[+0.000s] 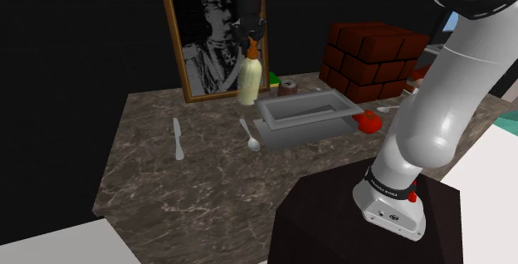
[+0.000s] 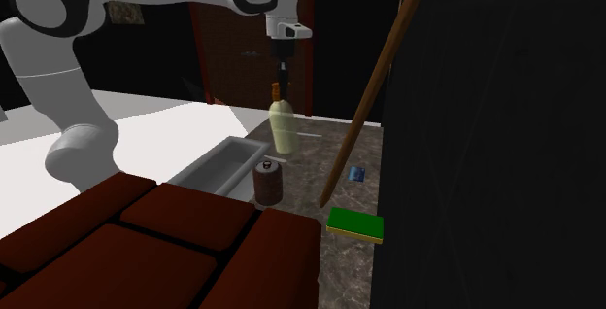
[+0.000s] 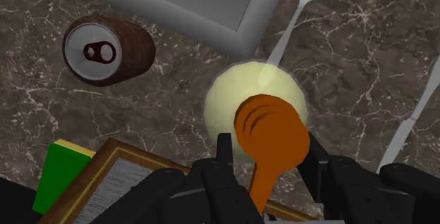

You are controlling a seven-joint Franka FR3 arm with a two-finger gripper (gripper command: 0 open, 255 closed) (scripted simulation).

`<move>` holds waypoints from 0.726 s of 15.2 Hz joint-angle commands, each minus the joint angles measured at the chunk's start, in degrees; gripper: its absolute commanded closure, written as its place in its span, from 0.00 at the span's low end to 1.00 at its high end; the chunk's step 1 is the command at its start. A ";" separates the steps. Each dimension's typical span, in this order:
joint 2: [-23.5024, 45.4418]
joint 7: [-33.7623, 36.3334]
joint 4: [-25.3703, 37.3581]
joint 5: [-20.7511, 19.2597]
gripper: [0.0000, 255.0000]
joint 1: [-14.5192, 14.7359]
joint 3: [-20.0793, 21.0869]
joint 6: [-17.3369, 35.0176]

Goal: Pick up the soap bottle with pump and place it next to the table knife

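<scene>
Above bench [image 1: 207,183] back edge, beside leaning picture [image 1: 207,38]: soap bottle [image 1: 247,80] hangs upright, jaws pinching its orange pump [image 3: 271,134]. Knife [image 1: 177,138] lies well apart, beyond spoon [image 1: 249,134].

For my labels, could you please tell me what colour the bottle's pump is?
Orange-brown pump, clearest in the wrist view.

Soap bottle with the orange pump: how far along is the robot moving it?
Grasped: black gripper clasps the orange pump of the pale yellow soap bottle. In hand: it seems lifted off the dark marble counter. Left: setting it beside the grey table knife.
</scene>
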 commanded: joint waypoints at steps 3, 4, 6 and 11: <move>1.40 5.50 1.91 0.32 1.00 2.62 2.85 -0.46; 1.90 6.83 2.51 0.36 1.00 3.27 3.53 -0.54; 3.06 9.47 3.91 0.41 1.00 4.58 4.86 -0.75; 6.99 16.00 8.76 0.20 1.00 7.94 8.02 -1.62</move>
